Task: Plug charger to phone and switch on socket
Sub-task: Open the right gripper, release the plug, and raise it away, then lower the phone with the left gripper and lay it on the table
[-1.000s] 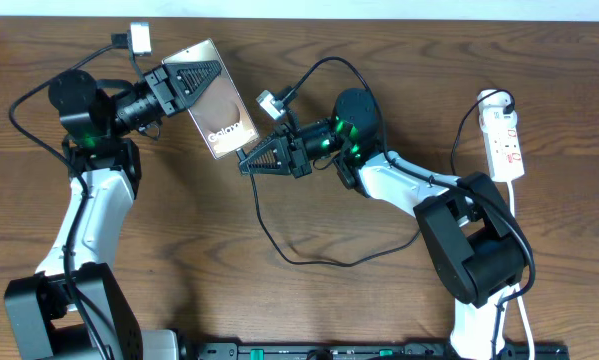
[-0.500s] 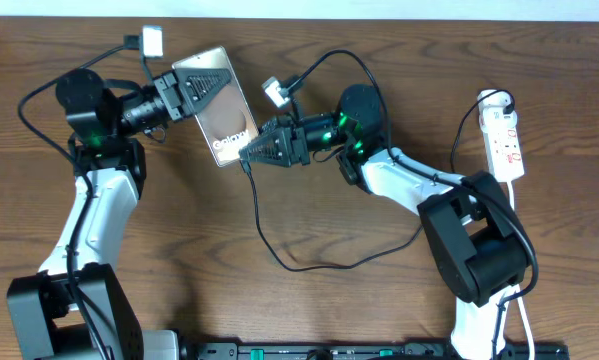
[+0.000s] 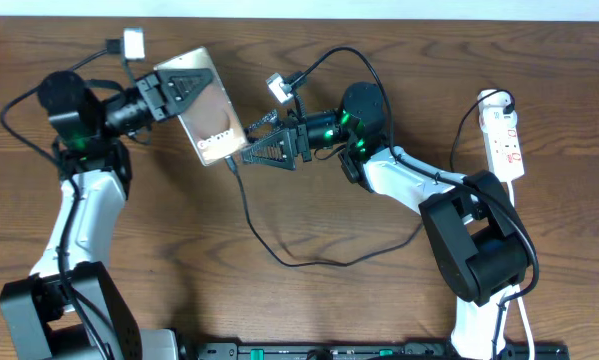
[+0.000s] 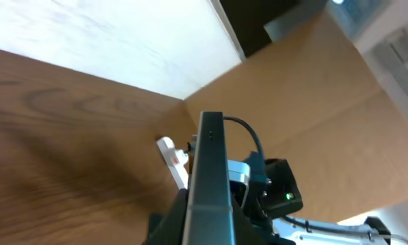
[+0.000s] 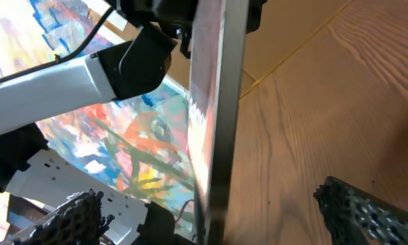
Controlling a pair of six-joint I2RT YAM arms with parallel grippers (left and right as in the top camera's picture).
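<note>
phone [image 3: 215,126] in left pincer [image 3: 193,76], right pincer [image 3: 250,141] beside

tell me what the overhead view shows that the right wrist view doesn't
Only overhead: the socket at the far right, the charger looping across the table, and the lettered face of the phone. Only right wrist: the phone edge-on, seen between the open right fingers, with a colourful painting behind. Both: the phone, gripped by the left fingers.
</note>
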